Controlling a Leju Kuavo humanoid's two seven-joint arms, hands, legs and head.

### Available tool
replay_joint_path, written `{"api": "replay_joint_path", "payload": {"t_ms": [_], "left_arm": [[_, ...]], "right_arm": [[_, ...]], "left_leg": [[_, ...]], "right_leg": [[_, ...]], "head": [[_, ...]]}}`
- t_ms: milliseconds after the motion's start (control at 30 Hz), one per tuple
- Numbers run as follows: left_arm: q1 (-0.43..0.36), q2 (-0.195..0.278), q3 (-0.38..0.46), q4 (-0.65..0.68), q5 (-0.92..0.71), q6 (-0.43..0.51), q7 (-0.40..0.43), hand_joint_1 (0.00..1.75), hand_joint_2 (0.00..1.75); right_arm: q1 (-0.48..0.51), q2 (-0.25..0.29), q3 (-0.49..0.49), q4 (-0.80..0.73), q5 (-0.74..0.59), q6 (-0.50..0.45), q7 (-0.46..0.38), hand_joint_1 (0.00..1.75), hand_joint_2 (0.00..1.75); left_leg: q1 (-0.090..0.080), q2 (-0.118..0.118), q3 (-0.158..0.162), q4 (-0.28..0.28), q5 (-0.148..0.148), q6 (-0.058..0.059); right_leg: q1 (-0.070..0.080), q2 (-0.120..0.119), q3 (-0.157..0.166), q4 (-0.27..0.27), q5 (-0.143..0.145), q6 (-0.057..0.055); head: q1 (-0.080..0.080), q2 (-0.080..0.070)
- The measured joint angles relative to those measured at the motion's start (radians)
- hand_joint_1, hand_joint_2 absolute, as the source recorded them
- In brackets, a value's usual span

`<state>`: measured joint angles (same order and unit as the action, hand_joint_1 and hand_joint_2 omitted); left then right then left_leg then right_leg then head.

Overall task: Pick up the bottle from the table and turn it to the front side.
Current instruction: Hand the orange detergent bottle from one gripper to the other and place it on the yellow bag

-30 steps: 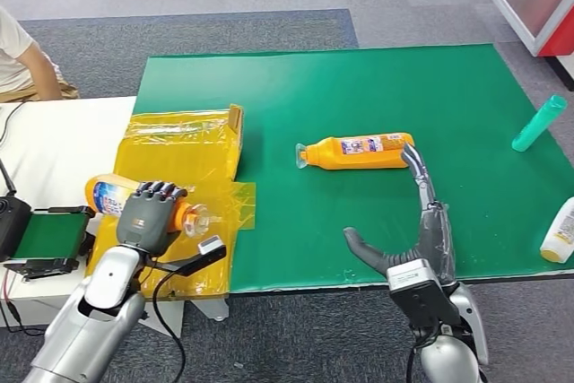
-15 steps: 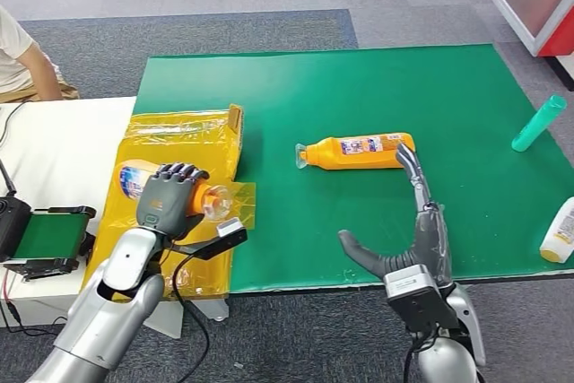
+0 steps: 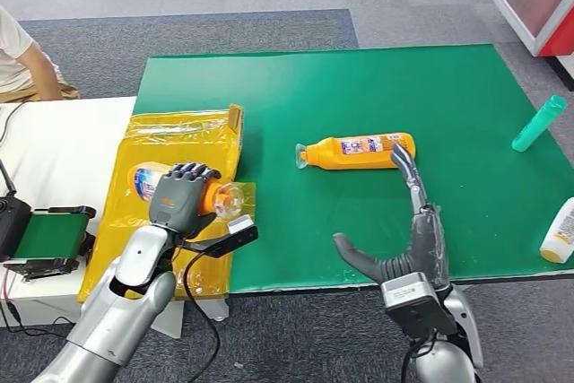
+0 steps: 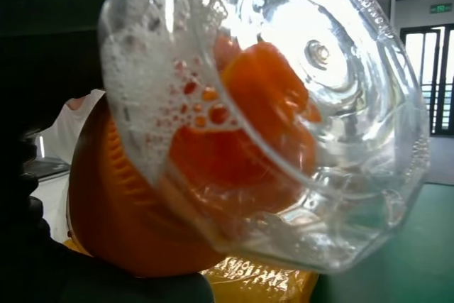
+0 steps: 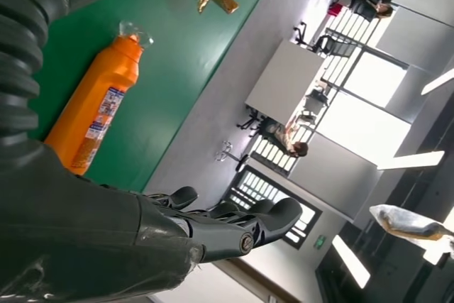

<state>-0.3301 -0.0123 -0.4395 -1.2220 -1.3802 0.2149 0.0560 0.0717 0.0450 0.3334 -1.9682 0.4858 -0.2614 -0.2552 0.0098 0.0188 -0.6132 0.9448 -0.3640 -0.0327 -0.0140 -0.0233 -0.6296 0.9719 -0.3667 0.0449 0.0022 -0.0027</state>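
The left hand is reaching in over the yellow bag, its fingers curling over the top of an orange bottle and gripping it. That held bottle is lying roughly level above the bag, its clear cap pointing right toward the green mat. The right hand is stretching forward over the mat's near edge, fingers extended and apart, thumb splayed left, holding nothing. Its fingertips are high up, only overlapping in view the base end of a second bottle, lying flat on the mat, cap pointing left.
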Motion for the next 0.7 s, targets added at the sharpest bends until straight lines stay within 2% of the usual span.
{"api": "replay_joint_path", "payload": {"t_ms": [33,67,100,500,700], "left_arm": [[0.000,-0.001,0.000,0.003,0.003,0.000,0.000,0.42,1.75],[0.000,-0.003,0.000,0.006,0.006,0.002,-0.001,0.06,1.75],[0.000,-0.005,0.000,0.009,0.008,0.003,-0.001,0.00,1.75],[-0.007,-0.015,-0.002,0.029,0.018,0.005,-0.002,0.00,1.75],[-0.007,-0.011,-0.001,0.030,0.021,-0.002,0.008,0.00,1.75]], "right_arm": [[0.001,0.000,0.002,-0.005,0.002,-0.001,-0.004,0.00,1.75],[0.001,0.000,0.003,-0.011,0.003,-0.001,-0.006,0.00,1.75],[0.002,0.000,0.004,-0.016,0.005,-0.001,-0.007,0.00,1.75],[0.002,-0.006,0.006,-0.031,-0.002,0.006,-0.009,0.00,1.75],[0.012,-0.008,-0.024,-0.039,-0.001,0.000,-0.020,0.00,1.75]], "left_leg": [[0.000,0.000,0.000,0.000,0.000,0.000],[0.000,0.000,0.000,0.000,0.000,0.000],[0.000,0.000,0.000,0.000,0.000,0.000],[0.000,0.000,0.000,0.000,0.000,0.000],[0.000,0.000,0.000,0.000,0.000,0.000]], "right_leg": [[0.000,0.000,0.000,0.000,0.000,0.000],[0.000,0.000,0.000,0.000,0.000,0.000],[0.000,0.000,0.000,0.000,0.000,0.000],[0.000,0.000,0.000,0.000,0.000,0.000],[0.000,0.000,0.000,0.000,0.000,0.000]], "head": [[0.000,0.000],[0.000,0.000],[0.000,0.000],[0.000,0.000],[0.000,0.000]]}}
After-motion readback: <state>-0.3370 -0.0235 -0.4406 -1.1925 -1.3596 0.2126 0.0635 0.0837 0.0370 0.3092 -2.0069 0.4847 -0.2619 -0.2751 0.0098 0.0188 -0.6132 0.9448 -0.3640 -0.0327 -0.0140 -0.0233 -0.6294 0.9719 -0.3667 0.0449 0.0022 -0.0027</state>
